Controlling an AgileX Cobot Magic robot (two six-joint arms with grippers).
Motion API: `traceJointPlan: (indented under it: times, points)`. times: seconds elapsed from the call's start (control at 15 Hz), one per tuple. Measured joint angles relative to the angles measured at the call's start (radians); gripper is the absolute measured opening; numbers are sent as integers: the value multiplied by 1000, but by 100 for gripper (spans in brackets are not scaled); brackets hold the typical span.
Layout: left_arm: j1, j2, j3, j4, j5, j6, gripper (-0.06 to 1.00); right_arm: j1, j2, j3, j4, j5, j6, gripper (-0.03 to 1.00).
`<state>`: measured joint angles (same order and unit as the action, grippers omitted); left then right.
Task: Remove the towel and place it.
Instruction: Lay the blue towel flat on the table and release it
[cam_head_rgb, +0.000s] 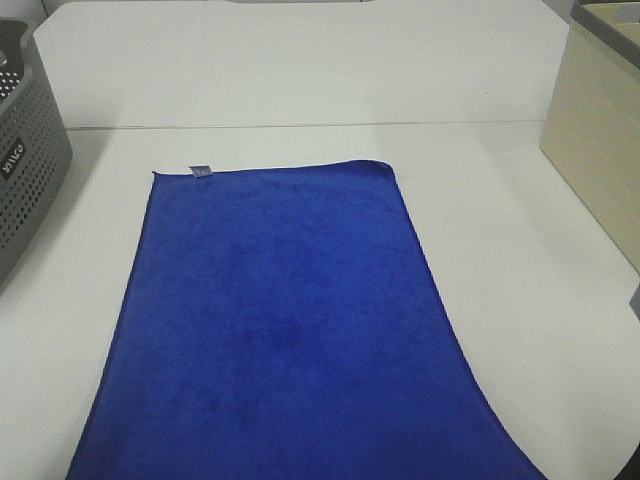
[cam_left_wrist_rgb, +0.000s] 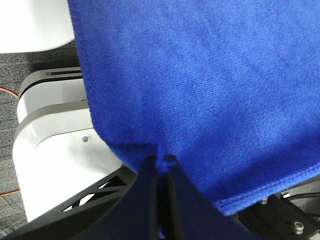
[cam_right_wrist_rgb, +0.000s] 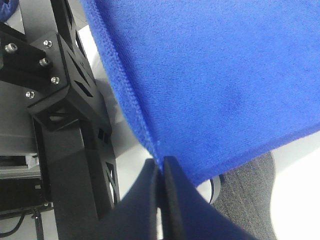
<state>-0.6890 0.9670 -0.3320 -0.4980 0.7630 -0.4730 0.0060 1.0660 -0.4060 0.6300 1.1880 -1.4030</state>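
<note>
The royal-blue towel (cam_head_rgb: 280, 320) lies spread flat on the white table (cam_head_rgb: 520, 300), its far edge near the table's middle and its near end running off the front edge. A small tag (cam_head_rgb: 200, 170) sits at its far left corner. In the left wrist view my left gripper (cam_left_wrist_rgb: 161, 167) is shut on the hem of the towel (cam_left_wrist_rgb: 210, 90) at a near corner. In the right wrist view my right gripper (cam_right_wrist_rgb: 161, 167) is shut on the hem of the towel (cam_right_wrist_rgb: 215, 75) at the other near corner. Neither gripper's fingers show in the exterior high view.
A grey perforated basket (cam_head_rgb: 25, 150) stands at the far left of the table. A beige box (cam_head_rgb: 595, 130) stands at the far right. The robot's white base (cam_left_wrist_rgb: 55, 145) and black frame (cam_right_wrist_rgb: 65, 115) are below the towel's hanging end.
</note>
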Motion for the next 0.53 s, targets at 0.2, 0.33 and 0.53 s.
traceJointPlan:
  times: [0.2,0.33,0.53]
  points:
    - [0,0,10,44,46,3,25,-6,0,0,-36,-8,0,21]
    - [0,0,11,50,48,3,60,-8,0,0,-37,-8,0,49]
    - [0,0,11,50,47,3,89,-8,0,0,-37,-39,2,63]
